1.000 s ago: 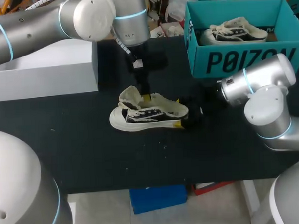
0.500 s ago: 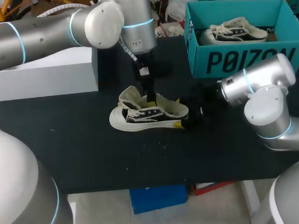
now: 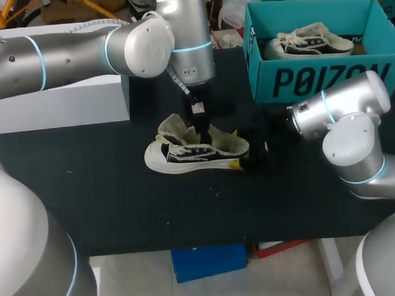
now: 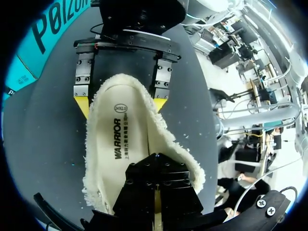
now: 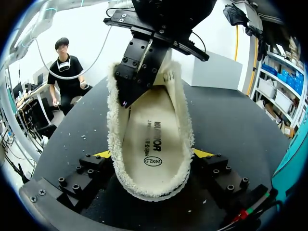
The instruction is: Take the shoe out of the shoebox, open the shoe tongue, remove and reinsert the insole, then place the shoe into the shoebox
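The shoe [image 3: 196,152] lies on its sole near the middle of the black table [image 3: 121,190], toe to the left and heel to the right, with its fleecy collar spread open. The right gripper [image 3: 235,148] sits at the heel end with its fingers set wide. One yellow tip presses the far side of the heel and the other the near side, so it holds the shoe. The left arm comes in from the left and drops its gripper [image 3: 200,131] straight down into the shoe's opening, just left of the heel. Its dark fingers are drawn close together over the pale insole [image 4: 122,144], which lies flat inside the shoe. Their tips are hidden, and I cannot tell whether they pinch the insole. At the far right stands the teal shoebox [image 3: 325,77], close behind the right gripper, with a second shoe [image 3: 308,43] inside it. A white box [image 3: 71,101] rests at the far left.
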